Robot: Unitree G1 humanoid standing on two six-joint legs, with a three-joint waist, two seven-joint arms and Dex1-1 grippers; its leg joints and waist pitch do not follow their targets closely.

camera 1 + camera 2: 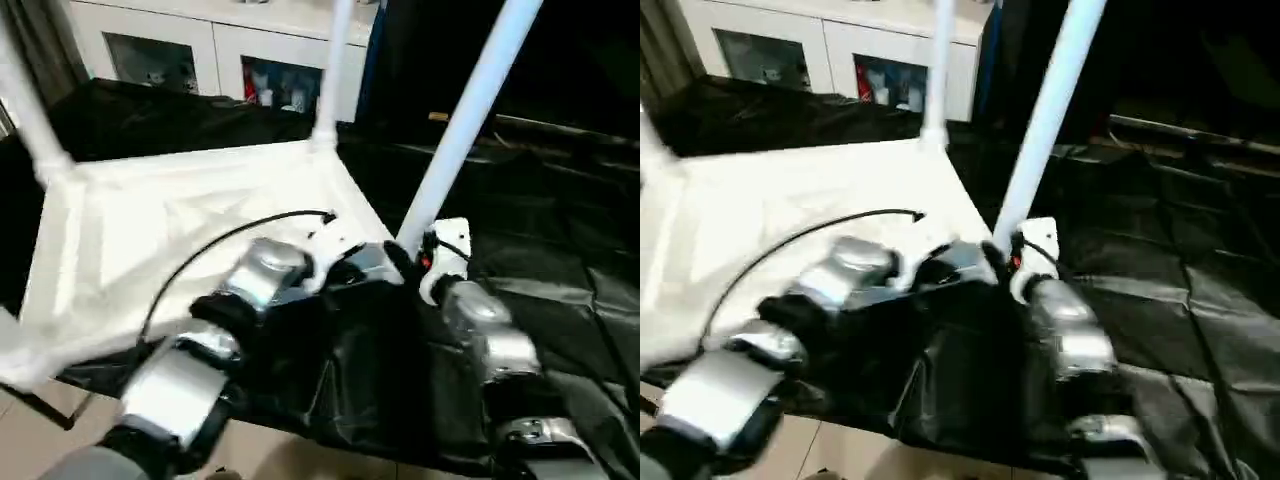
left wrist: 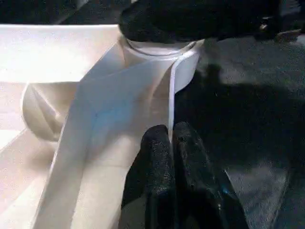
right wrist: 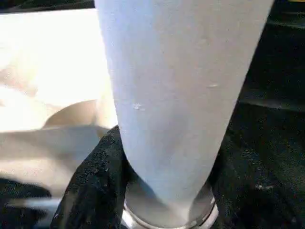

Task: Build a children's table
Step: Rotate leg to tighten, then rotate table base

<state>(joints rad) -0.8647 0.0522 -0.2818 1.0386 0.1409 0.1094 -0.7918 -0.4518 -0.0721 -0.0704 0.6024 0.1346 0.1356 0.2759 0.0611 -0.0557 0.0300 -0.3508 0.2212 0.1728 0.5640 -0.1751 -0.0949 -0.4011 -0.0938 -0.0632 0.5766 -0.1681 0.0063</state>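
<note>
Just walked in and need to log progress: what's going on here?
A humanoid robot is assembling a white children's table. The top lies underside-up on a black-draped work table. The right gripper clasps a leg at the near corner socket. The left gripper pinches the top's rim beside it. Other legs stand in their sockets.

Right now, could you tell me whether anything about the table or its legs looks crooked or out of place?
The near leg held by the right gripper leans rightward in the head view, while the far leg stands nearly straight. The left gripper is pinched shut on the table top's rim. Nothing looks broken.
</note>
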